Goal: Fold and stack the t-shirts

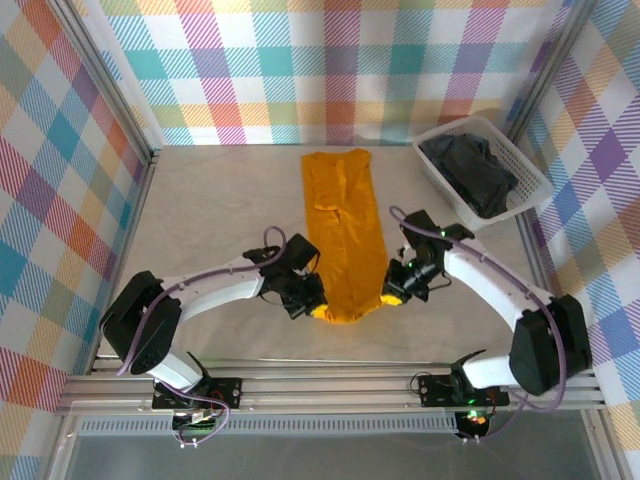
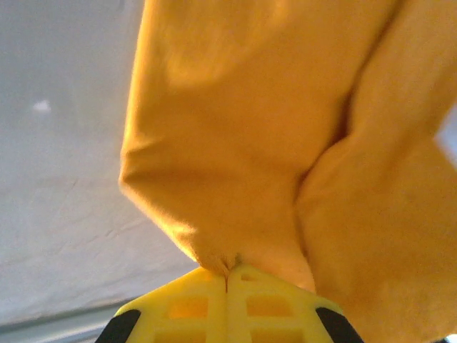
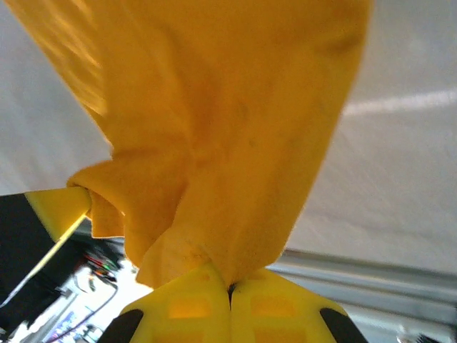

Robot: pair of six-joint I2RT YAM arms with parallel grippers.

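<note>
Mustard hem [image 1: 352,310]: L gripper [image 1: 320,312], R gripper [image 1: 392,300]

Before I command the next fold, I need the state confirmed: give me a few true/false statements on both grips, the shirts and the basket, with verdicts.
1. The left gripper is shut on the near end of the mustard-orange t-shirt. True.
2. The right gripper is open and clear of the cloth. False: it is shut on that shirt's near end too.
3. The black t-shirt lies in the white lattice basket. True.
4. The mustard-orange t-shirt is spread out with both sleeves showing. False: it lies as a long narrow strip running away from the arms.
</note>
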